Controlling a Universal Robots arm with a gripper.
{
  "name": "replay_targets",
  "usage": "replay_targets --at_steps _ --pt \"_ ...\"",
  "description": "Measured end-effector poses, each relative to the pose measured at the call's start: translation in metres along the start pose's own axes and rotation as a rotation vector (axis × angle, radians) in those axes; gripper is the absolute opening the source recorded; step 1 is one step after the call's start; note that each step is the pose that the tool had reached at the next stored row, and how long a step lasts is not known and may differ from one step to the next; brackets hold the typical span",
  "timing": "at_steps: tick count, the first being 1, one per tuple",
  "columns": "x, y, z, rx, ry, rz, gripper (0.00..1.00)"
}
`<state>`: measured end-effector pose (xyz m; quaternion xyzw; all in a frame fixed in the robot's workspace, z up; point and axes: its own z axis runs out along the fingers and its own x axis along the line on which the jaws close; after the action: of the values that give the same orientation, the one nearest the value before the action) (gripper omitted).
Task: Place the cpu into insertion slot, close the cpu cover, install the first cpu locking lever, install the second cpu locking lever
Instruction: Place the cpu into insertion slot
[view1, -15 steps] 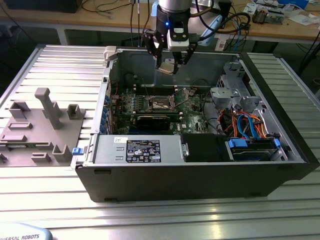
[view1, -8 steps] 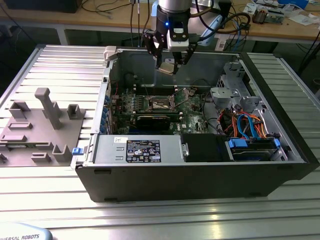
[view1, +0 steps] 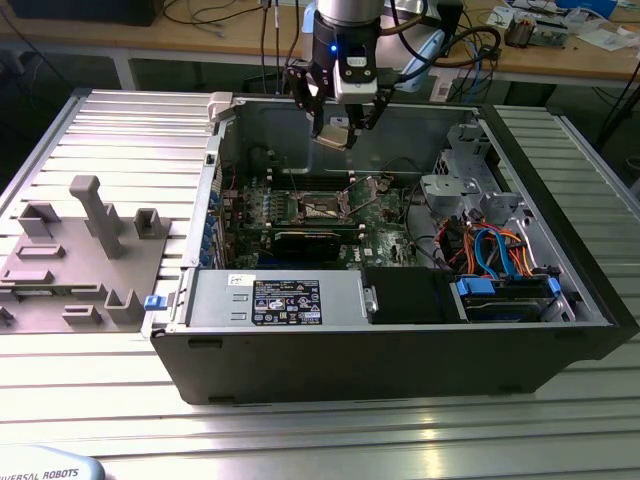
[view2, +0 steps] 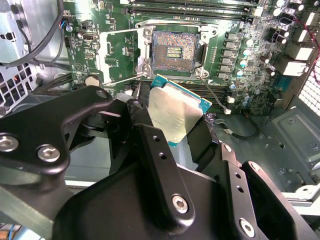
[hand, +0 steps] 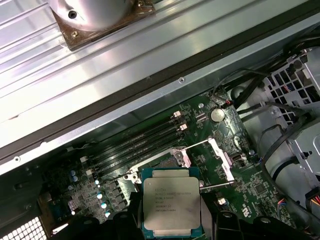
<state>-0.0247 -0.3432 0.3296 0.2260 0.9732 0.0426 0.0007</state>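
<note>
The gripper (view1: 338, 128) is seen hanging over the open computer case (view1: 400, 350), and the cpu (view1: 335, 138) is carried in it, well above the green board (view1: 385, 240). In the second wrist view the chip (view2: 175, 117) is clamped by two opposite edges between the black fingers (view2: 144, 127), its silvery top is shown, and it is held at a tilt. Beneath it the insertion slot (view2: 173, 51) is laid bare, its contact field exposed, and no contact with the chip is made. The cpu cover (view2: 119, 54) is swung open and lies just beside the slot. In the first wrist view the chip (hand: 171, 200) is seen face up, with the long memory slots (hand: 140, 142) lined up near it on the board. In the exterior view the slot (view1: 320, 207) is found mid-board, a silver-grey power-supply box (view1: 285, 300) is set along the case's near wall, and a grey parts tray (view1: 80, 250) is placed on the ribbed table (view1: 300, 430) at the exterior view's left.
</note>
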Motion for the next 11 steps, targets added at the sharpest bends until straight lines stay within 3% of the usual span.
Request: replay_targets --at_steps 11 --pt "0.0 0.0 0.0004 -0.0001 -0.0004 0.005 0.54"
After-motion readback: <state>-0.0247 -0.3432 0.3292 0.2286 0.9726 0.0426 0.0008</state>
